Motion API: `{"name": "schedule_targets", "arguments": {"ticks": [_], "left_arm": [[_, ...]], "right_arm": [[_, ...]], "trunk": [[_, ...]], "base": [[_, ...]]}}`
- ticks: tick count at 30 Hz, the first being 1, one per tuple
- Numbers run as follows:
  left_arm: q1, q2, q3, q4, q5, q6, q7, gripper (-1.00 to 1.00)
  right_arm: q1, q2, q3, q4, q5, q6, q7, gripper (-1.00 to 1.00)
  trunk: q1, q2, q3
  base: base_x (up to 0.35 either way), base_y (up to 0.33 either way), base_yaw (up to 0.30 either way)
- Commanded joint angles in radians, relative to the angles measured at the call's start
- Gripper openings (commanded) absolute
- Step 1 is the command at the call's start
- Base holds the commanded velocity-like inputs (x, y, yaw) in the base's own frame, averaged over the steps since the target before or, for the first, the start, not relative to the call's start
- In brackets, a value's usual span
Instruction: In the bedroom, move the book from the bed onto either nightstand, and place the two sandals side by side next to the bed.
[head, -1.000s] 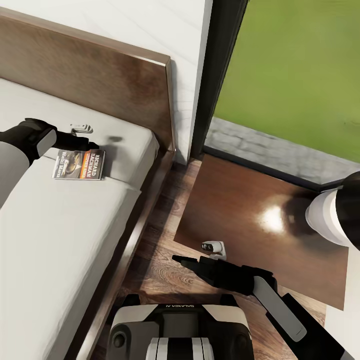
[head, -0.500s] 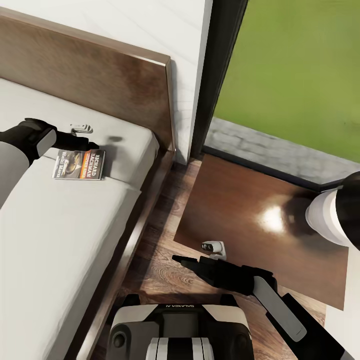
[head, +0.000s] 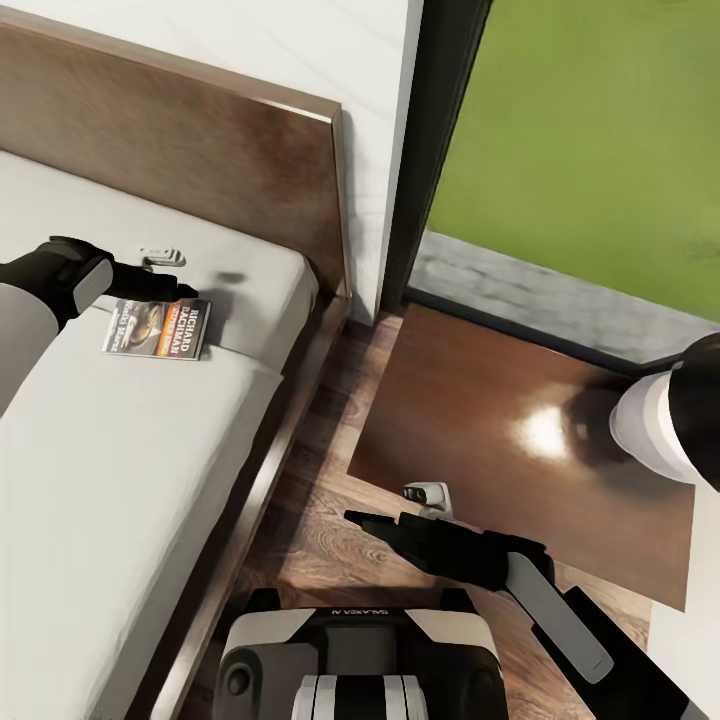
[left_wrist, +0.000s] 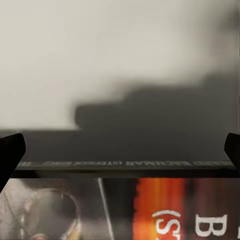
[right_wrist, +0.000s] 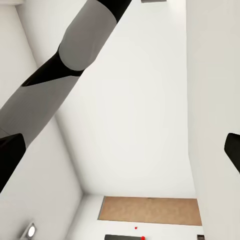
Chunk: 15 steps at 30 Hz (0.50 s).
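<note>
The book (head: 157, 328) lies flat on the bed's grey-beige mattress (head: 110, 480), near the dark headboard (head: 200, 170). My left gripper (head: 178, 291) hovers at the book's far edge, low over the mattress. In the left wrist view the book (left_wrist: 125, 205) is close and blurred, and the left gripper (left_wrist: 120, 150) is open, with its fingertips (left_wrist: 10, 155) far apart. The nightstand (head: 480, 400) stands right of the bed. My right gripper (head: 362, 520) hangs at its front edge, and the right gripper (right_wrist: 120, 150) is open and empty. The sandals are out of view.
A strip of wood floor (head: 310, 480) runs between bed frame and nightstand. A dark-framed window (head: 440, 150) onto lawn stands behind the nightstand. A lamp stands at the nightstand's right side. My base (head: 360, 660) is at the bottom.
The whole head picture has shifted a little, so the camera moved. Both arms and the book keep their places.
</note>
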<state>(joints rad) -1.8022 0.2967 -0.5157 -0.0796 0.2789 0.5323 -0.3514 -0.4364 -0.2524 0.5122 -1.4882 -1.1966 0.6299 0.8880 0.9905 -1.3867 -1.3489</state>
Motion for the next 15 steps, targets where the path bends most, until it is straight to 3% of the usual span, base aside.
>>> {"name": "schedule_targets", "arguments": {"ticks": [1, 15], "left_arm": [[0.000, 0.001, -0.009, -0.001, 0.009, 0.006, -0.001, 1.00], [0.000, 0.001, -0.009, -0.001, 0.010, 0.006, -0.001, 1.00]], "right_arm": [[-0.001, -0.001, 0.002, 0.000, -0.009, 0.007, -0.002, 1.00], [-0.001, -0.001, 0.001, 0.009, -0.010, 0.007, 0.002, 1.00]], "trunk": [[0.000, 0.000, 0.000], [0.000, 0.000, 0.000]], "base": [[-0.019, 0.000, 0.000], [-0.005, 0.000, 0.000]]}}
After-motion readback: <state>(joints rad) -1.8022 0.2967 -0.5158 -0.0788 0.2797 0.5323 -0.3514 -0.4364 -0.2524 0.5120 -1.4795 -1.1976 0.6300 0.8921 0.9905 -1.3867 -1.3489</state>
